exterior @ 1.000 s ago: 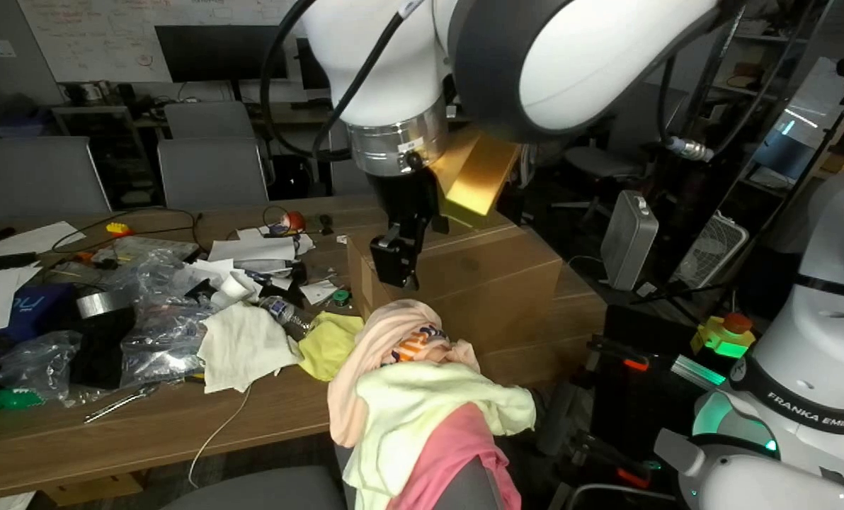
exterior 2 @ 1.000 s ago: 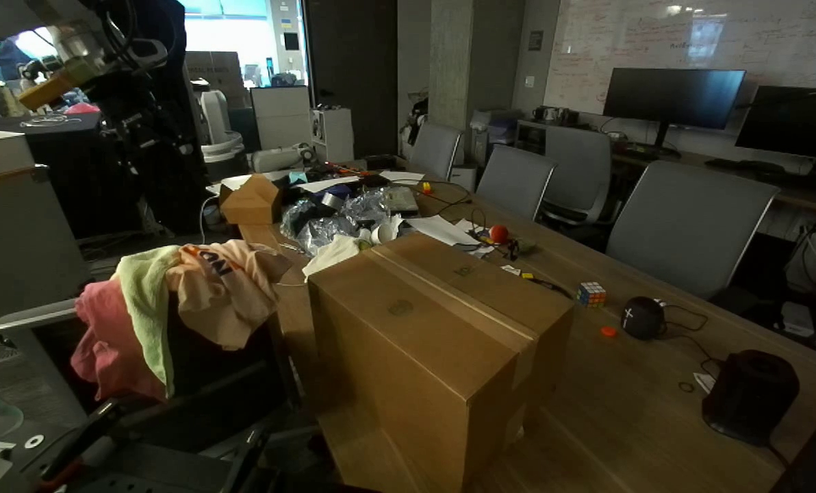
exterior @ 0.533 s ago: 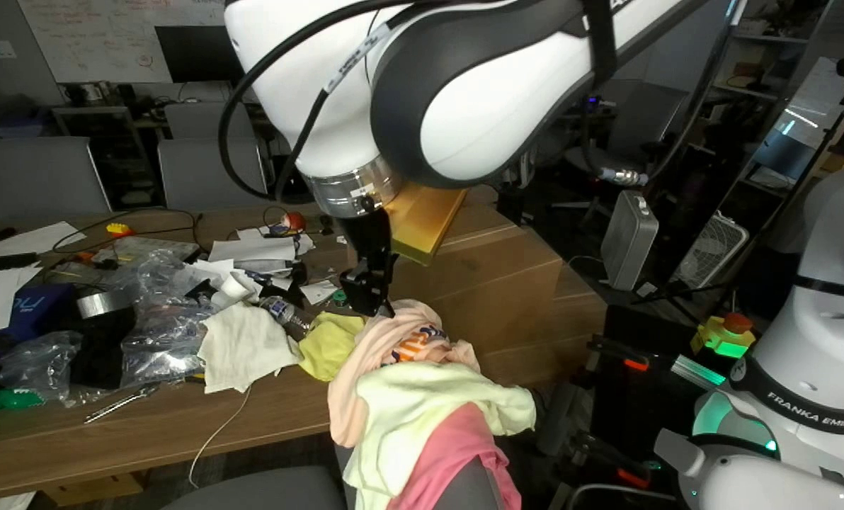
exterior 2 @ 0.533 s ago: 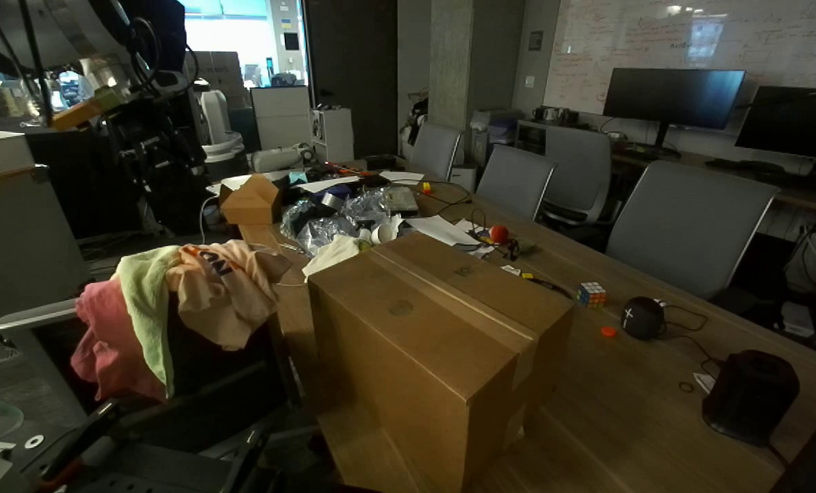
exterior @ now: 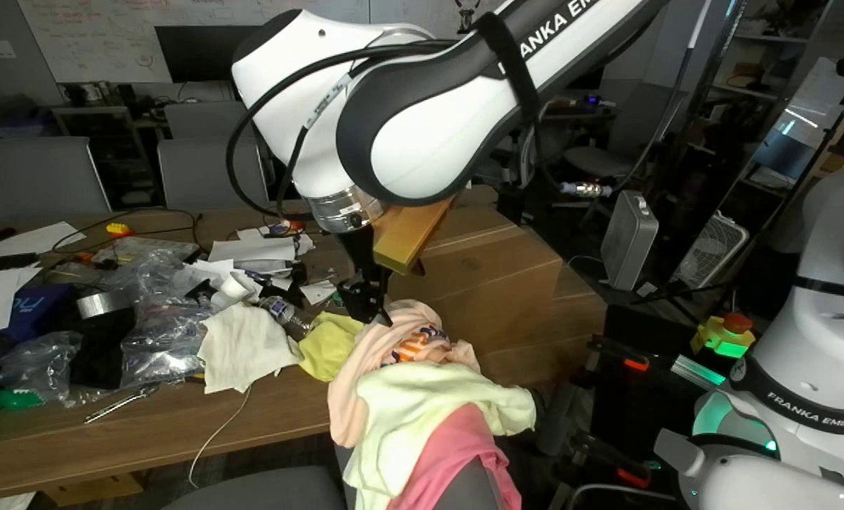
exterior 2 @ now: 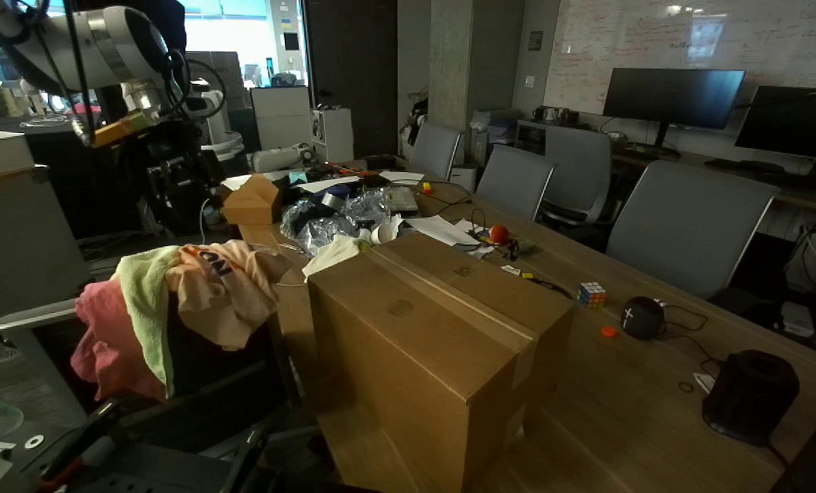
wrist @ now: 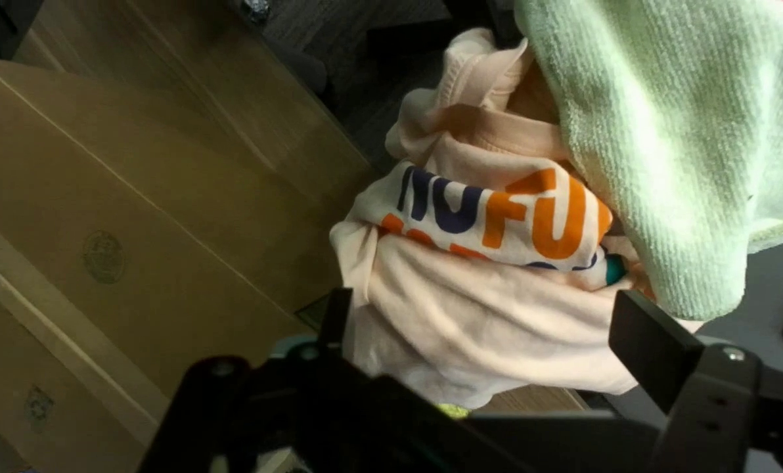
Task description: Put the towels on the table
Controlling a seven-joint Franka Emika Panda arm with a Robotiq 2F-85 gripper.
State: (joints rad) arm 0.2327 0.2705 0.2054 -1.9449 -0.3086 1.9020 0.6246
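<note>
Gripper [wrist: 483, 322] spread wide, nothing held | peach cloth [wrist: 477, 289], green towel [wrist: 654, 164], pink towel [exterior: 457, 448] draped over chair [exterior: 466, 492] | risk: green towel may be dragged off if peach cloth, partly covered by it, is lifted

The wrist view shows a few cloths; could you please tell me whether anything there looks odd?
Yes, the peach cloth does: it bears printed lettering and a stitched band, so it is perhaps a shirt rather than a towel. The pale green cloth looks like ribbed towelling.
</note>
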